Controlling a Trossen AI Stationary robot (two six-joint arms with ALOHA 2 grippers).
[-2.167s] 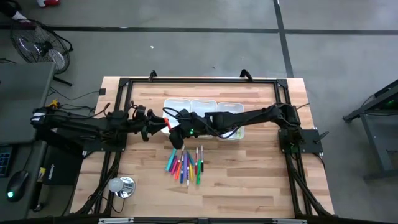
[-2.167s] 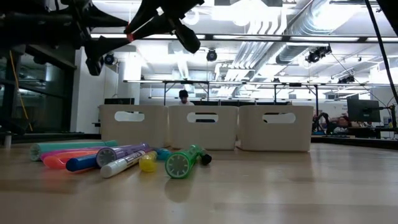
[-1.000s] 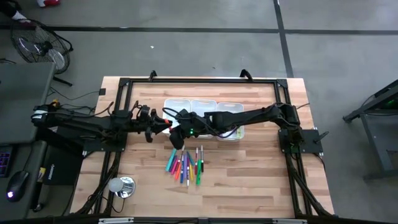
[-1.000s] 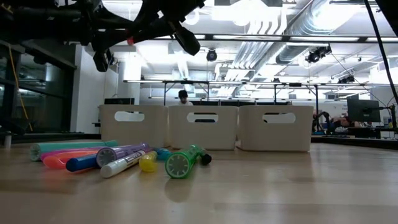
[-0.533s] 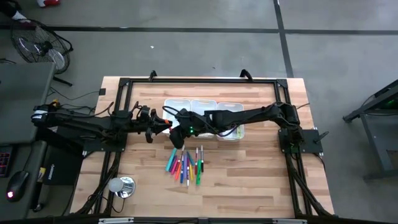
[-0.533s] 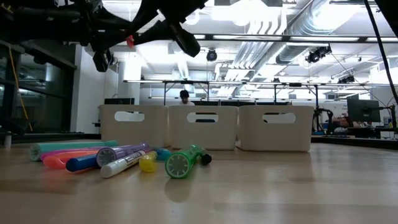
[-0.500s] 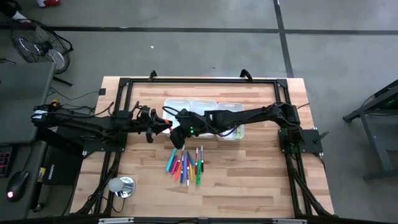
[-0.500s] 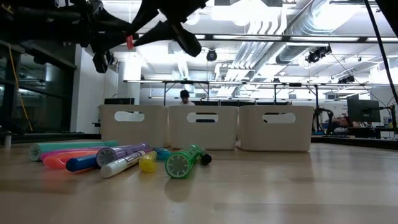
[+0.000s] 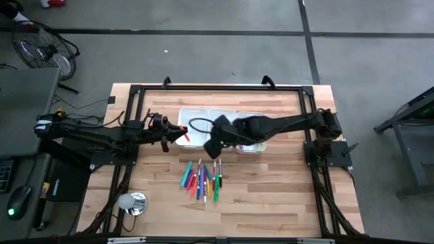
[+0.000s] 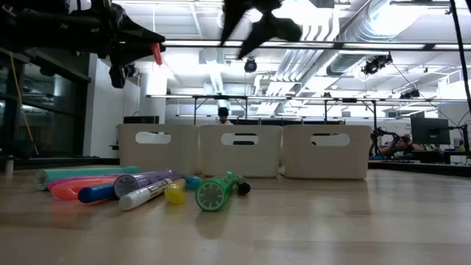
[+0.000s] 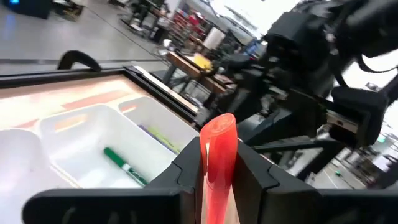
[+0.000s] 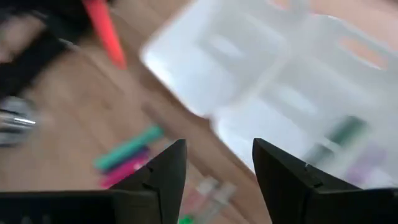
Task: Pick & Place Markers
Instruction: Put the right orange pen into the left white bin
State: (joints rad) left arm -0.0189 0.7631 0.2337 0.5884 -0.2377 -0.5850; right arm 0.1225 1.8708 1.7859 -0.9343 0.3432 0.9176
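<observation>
A loose bunch of markers (image 9: 202, 179) in several colours lies flat on the wooden table, in front of three white bins (image 9: 220, 119). In the low view the bunch (image 10: 140, 188) is near the camera. My left gripper (image 9: 178, 133) hangs level near the left bin, shut on a red marker (image 11: 217, 155). My right gripper (image 9: 211, 146) hovers open above the table between the bins and the bunch, with nothing between its fingers (image 12: 168, 171). A green marker (image 11: 124, 165) lies in one bin. My left gripper pinches the red marker's shaft (image 11: 214, 177) between its two fingers, coming level from the table's left. The marker's rounded end (image 11: 219, 126) sticks out past the fingertips. The marker (image 10: 156, 53) is lifted clear, high above the table.
A black frame (image 9: 135, 91) runs around the table's working area. A round silver object (image 9: 133, 202) sits near the front left. A person (image 10: 223, 114) shows far off in the room behind the bins. Bare wood lies to the right of the bunch.
My right gripper has opened and let go of the red marker that both grippers were on. It has drawn away from my left gripper toward the table's right, turning as it went. The red marker stays in my left gripper, which has kept its place.
</observation>
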